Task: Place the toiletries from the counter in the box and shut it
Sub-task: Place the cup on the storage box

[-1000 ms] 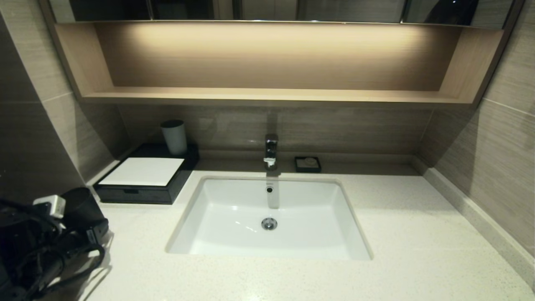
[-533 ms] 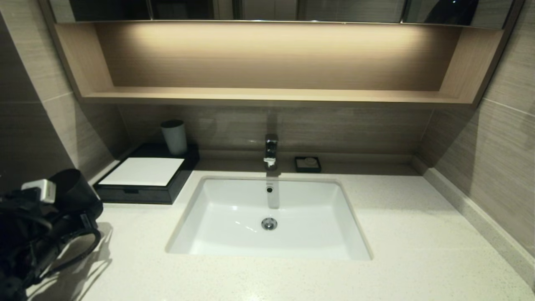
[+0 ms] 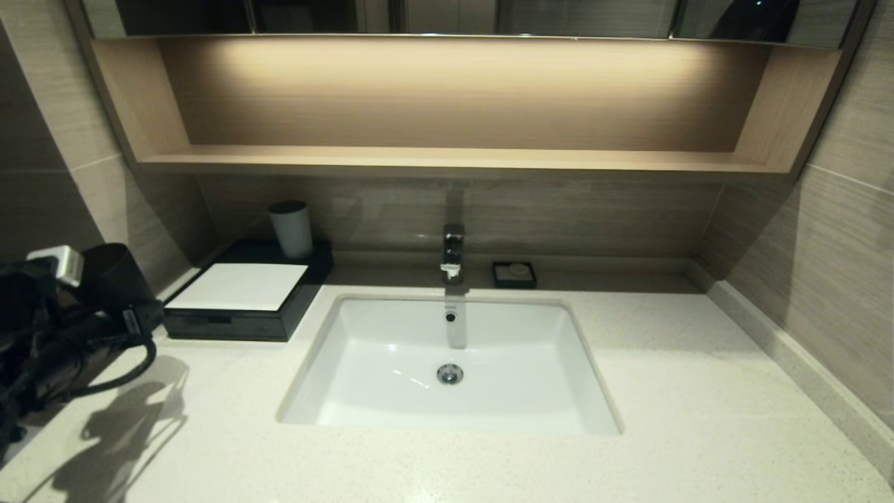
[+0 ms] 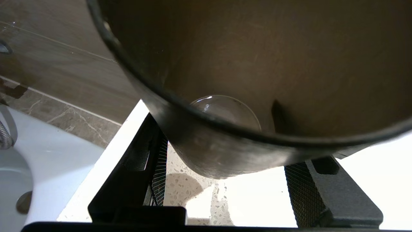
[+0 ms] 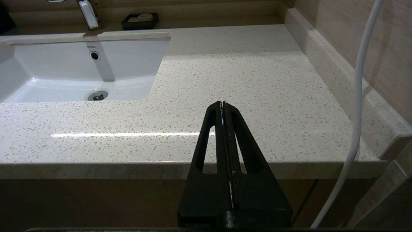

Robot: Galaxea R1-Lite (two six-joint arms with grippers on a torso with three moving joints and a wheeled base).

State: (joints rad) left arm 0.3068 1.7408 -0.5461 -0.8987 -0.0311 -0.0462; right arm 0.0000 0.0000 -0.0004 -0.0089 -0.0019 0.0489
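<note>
We have lifted our left pincer (image 4: 222, 193) higher; it grips a dark cup (image 3: 115, 279). The box (image 3: 244, 300) beside it looks shut, no packets visible.

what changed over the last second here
The left gripper, shut on a dark cup, has lifted it up off the counter, keeping to the left of the box. The cup stays held. Box, pale cup and soap dish have not moved; the right gripper stays shut.
</note>
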